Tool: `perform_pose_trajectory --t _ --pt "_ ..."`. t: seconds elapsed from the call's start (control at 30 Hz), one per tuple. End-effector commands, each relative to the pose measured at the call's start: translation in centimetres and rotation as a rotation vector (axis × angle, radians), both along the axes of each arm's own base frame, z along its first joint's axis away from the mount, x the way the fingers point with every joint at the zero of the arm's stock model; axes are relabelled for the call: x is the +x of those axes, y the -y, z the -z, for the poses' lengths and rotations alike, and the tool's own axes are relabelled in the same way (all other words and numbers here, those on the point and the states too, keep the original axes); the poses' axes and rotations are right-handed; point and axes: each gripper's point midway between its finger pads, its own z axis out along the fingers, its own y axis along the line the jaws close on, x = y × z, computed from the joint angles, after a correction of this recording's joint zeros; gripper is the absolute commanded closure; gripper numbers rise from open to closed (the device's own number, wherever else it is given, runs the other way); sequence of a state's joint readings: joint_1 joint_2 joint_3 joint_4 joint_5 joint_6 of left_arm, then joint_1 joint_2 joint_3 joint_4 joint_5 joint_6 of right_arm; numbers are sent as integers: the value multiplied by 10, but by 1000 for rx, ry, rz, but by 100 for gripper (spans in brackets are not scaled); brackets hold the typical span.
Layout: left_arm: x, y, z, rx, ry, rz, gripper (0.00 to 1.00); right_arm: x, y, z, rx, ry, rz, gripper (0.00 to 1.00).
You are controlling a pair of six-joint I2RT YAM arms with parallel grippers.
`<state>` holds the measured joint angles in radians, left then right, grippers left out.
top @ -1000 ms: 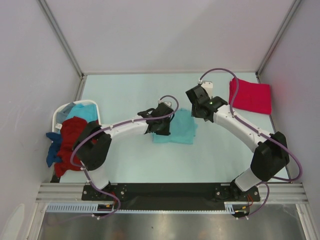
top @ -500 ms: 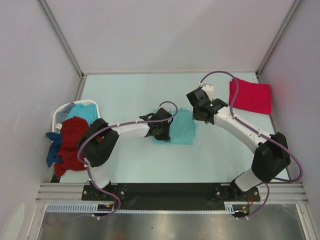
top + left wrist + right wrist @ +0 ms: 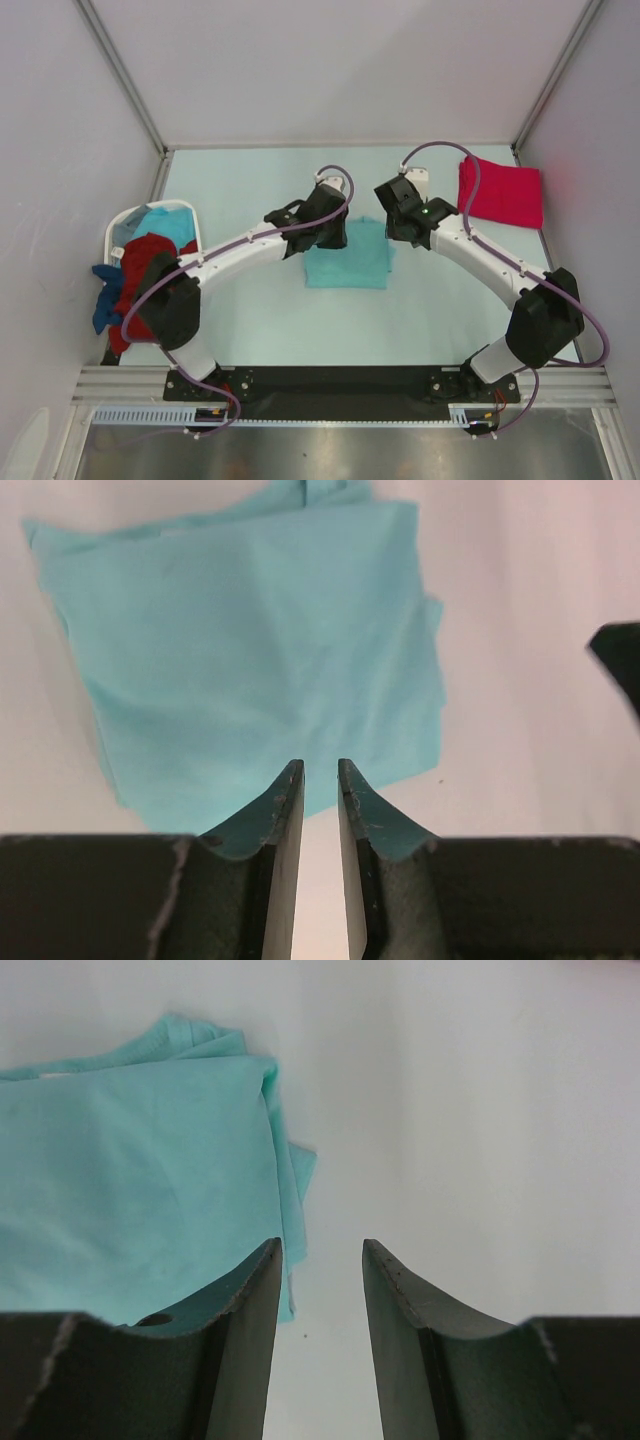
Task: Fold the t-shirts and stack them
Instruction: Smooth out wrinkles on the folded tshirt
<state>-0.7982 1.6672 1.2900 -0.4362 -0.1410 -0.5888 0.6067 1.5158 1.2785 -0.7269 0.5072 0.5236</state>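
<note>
A light teal t-shirt lies folded into a rough square on the table's middle. It fills the left wrist view and the left half of the right wrist view. My left gripper hovers over its far edge with its jaws a narrow gap apart and empty. My right gripper hovers off its far right corner, open and empty. A bright pinkish-red t-shirt lies folded at the far right.
A white laundry basket stands at the left edge. It holds a light blue shirt and a dark red shirt. A blue shirt hangs over its left side. Walls close in the table on three sides.
My left gripper has lifted off the teal shirt and moved toward the far side, leaving the shirt flat. My right gripper has barely moved.
</note>
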Motion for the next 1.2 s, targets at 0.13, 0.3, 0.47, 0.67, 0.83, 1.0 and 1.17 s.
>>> perform_pose_trajectory --t 0.13,0.3,0.47,0.67,0.83,1.0,1.17 --pt "2 18 33 35 -80 45 76 8 7 -11 1 42 14 56" --pt "-4 17 61 53 -127 51 76 12 15 -9 4 37 28 56" --pt "-4 15 70 77 -134 60 75 16 15 -5 10 31 33 56" --pt "-16 11 107 110 -228 83 76 19 11 -4 18 25 33 56" --pt "-27 5 127 67 -286 63 76 18 14 -6 7 27 40 56" --pt "-31 1 132 78 -295 73 77 16 14 -6 13 26 46 56" --pt "7 14 47 95 -20 78 76 15 14 -11 16 35 43 56"
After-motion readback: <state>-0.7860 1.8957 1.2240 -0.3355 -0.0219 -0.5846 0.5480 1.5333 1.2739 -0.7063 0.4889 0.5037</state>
